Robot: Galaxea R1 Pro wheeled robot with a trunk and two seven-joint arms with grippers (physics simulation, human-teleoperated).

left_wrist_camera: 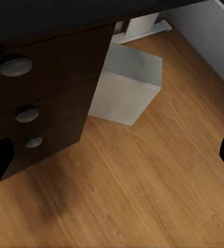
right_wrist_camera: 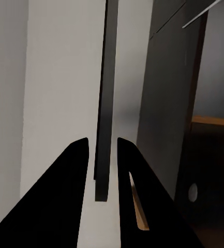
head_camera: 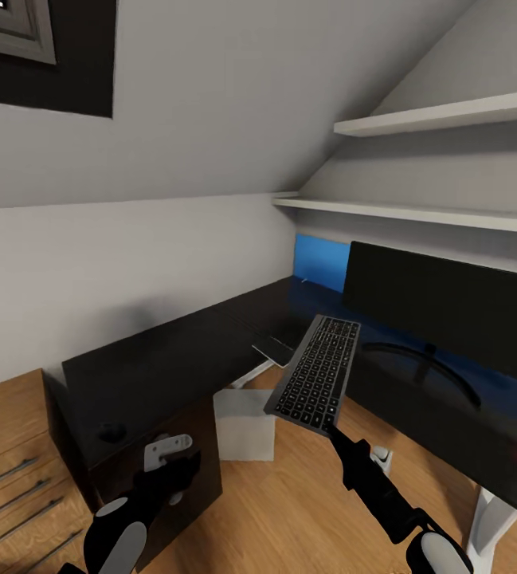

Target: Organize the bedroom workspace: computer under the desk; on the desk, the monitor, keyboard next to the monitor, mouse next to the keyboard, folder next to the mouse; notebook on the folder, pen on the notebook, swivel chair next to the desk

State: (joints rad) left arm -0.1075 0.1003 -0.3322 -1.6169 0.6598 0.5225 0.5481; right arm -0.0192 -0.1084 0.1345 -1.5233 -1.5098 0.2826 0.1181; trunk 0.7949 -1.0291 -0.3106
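Note:
My right gripper (head_camera: 334, 431) is shut on the near end of the slim dark keyboard (head_camera: 315, 373), holding it tilted in the air in front of the desk (head_camera: 170, 351). In the right wrist view the keyboard (right_wrist_camera: 104, 119) shows edge-on between the two fingers (right_wrist_camera: 65, 196). The wide black monitor (head_camera: 449, 307) stands on the desk at the right. A small black mouse (head_camera: 112, 431) lies on the desk's left end. A thin grey notebook (head_camera: 273, 349) lies at the desk's inner corner. The grey computer (head_camera: 244, 422) (left_wrist_camera: 127, 88) sits on the floor under the desk. My left gripper (head_camera: 170, 456) (left_wrist_camera: 112, 160) hangs open and empty.
A dark cabinet with round knobs (left_wrist_camera: 39, 103) stands under the desk's left end, beside the computer. A wooden drawer chest (head_camera: 7, 446) is at the far left. Two white shelves (head_camera: 449, 115) run above the monitor, a blue panel (head_camera: 322, 259) behind it. Wooden floor (left_wrist_camera: 143, 186) lies below.

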